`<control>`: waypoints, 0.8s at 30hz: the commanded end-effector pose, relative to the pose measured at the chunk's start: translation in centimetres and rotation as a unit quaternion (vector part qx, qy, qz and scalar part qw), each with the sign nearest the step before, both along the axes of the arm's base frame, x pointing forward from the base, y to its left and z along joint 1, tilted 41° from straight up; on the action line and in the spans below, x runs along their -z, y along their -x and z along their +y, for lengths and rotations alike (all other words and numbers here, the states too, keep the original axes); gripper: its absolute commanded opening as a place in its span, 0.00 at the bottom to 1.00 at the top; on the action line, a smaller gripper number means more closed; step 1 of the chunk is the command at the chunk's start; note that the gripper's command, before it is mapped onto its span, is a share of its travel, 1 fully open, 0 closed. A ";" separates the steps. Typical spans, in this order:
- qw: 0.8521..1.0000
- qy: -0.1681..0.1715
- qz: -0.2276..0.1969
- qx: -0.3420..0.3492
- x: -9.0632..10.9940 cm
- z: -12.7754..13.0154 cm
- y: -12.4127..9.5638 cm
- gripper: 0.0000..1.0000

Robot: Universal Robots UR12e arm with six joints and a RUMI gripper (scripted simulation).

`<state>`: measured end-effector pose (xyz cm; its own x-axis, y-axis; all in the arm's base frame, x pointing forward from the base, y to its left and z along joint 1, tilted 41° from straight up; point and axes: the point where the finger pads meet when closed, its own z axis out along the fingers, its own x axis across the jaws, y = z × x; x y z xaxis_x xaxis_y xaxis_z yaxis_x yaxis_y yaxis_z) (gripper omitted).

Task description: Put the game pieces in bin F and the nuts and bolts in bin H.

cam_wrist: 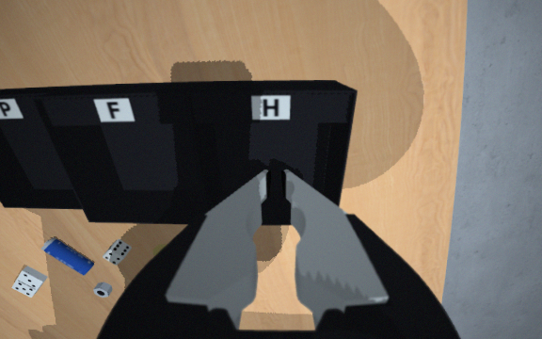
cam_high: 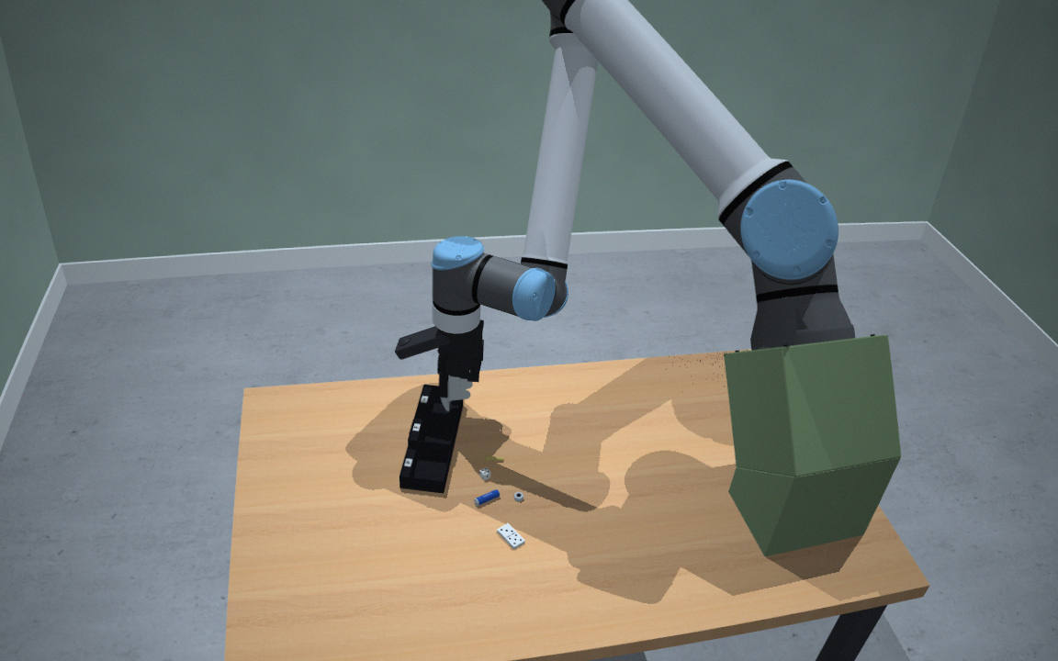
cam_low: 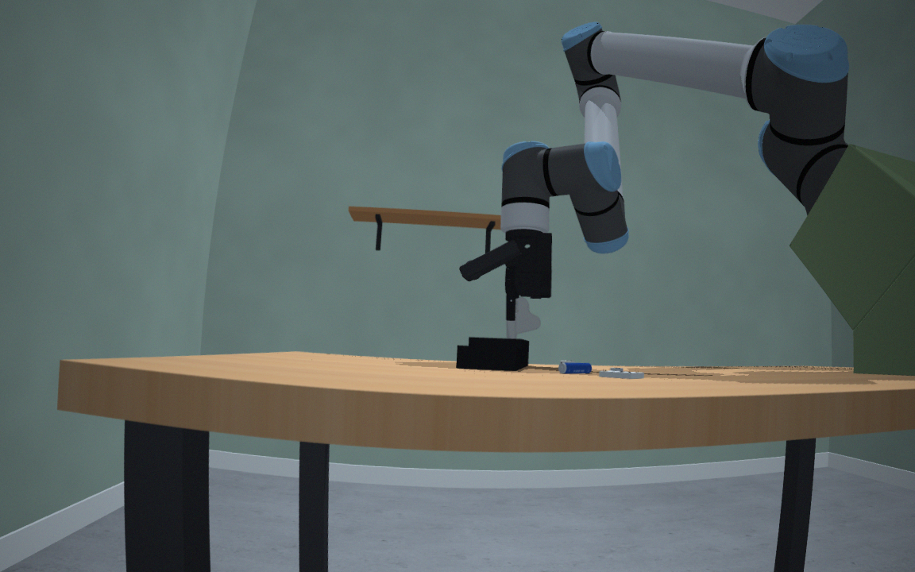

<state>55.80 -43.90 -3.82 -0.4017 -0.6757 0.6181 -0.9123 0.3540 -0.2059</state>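
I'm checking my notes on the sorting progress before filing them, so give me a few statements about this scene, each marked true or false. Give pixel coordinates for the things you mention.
1. The blue cylinder (cam_high: 487, 497) (cam_low: 575, 367) (cam_wrist: 69, 256) lies outside the bins. True.
2. The domino is in the bin marked F. False: the domino (cam_high: 511, 535) (cam_low: 620, 374) (cam_wrist: 29, 281) lies on the table.
3. The fingers (cam_high: 455, 393) (cam_low: 511, 329) are at the bin marked H (cam_high: 424, 398) (cam_wrist: 299, 141). True.
4. The nut is in the bin marked H. False: the nut (cam_high: 519, 496) (cam_wrist: 103, 289) is on the table.
5. A die (cam_high: 484, 474) (cam_wrist: 117, 251) is on the table. True.
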 end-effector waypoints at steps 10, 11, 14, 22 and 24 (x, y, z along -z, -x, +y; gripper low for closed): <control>1.000 0.000 0.000 0.000 -0.2 0.2 -0.1 0.04; 1.000 0.000 0.000 0.000 -0.3 0.3 -0.1 0.04; 1.000 0.000 0.000 0.000 -0.6 0.5 -0.1 0.04; 1.000 0.000 0.000 0.000 -1.3 1.1 -0.2 0.04; 1.000 0.000 0.000 0.000 -1.5 1.2 -0.2 0.04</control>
